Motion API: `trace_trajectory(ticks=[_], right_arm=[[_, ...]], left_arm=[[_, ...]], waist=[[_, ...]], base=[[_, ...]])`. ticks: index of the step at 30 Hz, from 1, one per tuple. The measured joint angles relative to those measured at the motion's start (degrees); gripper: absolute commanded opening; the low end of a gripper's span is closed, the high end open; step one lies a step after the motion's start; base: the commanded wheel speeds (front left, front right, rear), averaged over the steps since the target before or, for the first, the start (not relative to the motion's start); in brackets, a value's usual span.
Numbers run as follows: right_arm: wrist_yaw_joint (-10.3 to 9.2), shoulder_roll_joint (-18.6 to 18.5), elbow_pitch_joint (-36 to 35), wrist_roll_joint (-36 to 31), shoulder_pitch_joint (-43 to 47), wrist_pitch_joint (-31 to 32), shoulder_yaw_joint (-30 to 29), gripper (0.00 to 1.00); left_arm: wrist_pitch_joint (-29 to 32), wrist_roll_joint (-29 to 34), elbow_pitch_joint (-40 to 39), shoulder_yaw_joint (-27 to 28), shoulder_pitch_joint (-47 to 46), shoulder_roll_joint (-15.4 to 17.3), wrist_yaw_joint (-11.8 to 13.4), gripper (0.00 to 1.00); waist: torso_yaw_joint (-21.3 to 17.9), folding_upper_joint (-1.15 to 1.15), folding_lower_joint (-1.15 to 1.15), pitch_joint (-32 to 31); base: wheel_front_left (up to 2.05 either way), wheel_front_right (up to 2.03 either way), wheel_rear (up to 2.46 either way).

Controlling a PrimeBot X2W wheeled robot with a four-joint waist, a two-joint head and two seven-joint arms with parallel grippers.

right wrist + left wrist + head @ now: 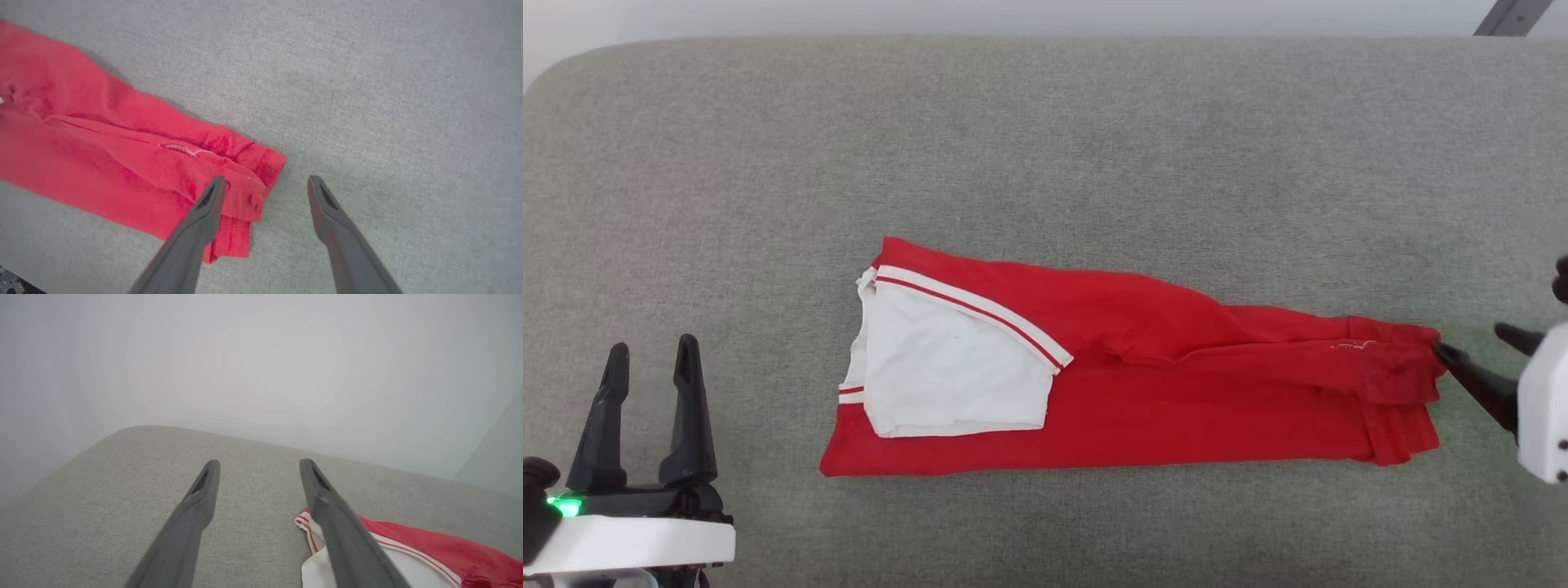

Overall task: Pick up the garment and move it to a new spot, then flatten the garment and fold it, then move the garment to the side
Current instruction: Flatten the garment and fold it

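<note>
Looks down on a grey woven cushion surface (1045, 147) with the garment (1143, 408) lying flat near its middle, folded into a long narrow red band running left to right. Shows a white sleeve panel (947, 367), edged with red-and-white striped trim (980, 306), folded on top at the band's left end, and a layered, slightly rumpled hem (1401, 384) at the right end. Finds the left gripper (654, 343) at the lower left corner, well apart from the cloth, fingers pointing up and spread with nothing between them. Sees, from the left wrist, those spread fingers above bare cushion, with the sleeve end just beside one of them. Finds the right gripper (1468, 338) at the right edge, jaws spread and empty, one fingertip at the hem's corner; cannot tell whether it touches. Shows, from the right wrist, one finger lying over the hem and the other over bare cushion.
</note>
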Motion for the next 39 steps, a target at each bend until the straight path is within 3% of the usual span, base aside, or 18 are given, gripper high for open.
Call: trace_trajectory(ticks=[14, 29, 36, 37, 38, 39], right_arm=[[0.00, 2.70, 0.52, -0.77, 4.41, 2.35, -3.00, 1.00], [0.01, 3.53, 13.06, -0.01, -2.72, 3.54, 2.88, 1.00], [0.00, 4.02, 18.94, 3.43, -6.94, 8.68, 4.52, 1.00], [0.00, 4.13, 19.39, 4.02, -7.54, 10.13, 4.60, 0.87], [0.00, 4.41, 20.06, 4.87, -8.00, 11.78, 4.27, 0.15], [0.00, 4.54, 20.34, 5.30, -8.33, 13.10, 4.10, 0.00]], left_arm=[[0.00, -1.54, 0.04, -2.07, -0.04, 0.91, -0.01, 1.00], [0.00, -2.75, 0.75, -4.02, -2.14, 1.30, -0.01, 1.00], [0.00, -3.10, 0.99, -3.94, -2.65, 1.32, -0.01, 1.00], [0.00, -3.15, 1.01, -3.88, -2.74, 1.33, -0.01, 1.00], [0.00, -3.26, 1.02, -3.86, -2.79, 1.33, -0.01, 1.00], [0.00, -3.35, 1.02, -3.80, -2.78, 1.34, -0.01, 1.00]], waist=[[-0.28, 0.00, 0.00, -0.19], [3.05, 0.00, 0.00, 2.44], [3.86, 0.00, 0.00, 3.33], [3.90, 0.00, 0.00, 3.32], [3.93, 0.00, 0.00, 3.27], [3.91, 0.00, 0.00, 3.24]], base=[[0.00, 0.00, 0.00], [0.00, 0.00, 0.00], [0.00, 0.00, 0.00], [0.00, 0.00, 0.00], [0.00, 0.00, 0.00], [0.00, 0.00, 0.00]])
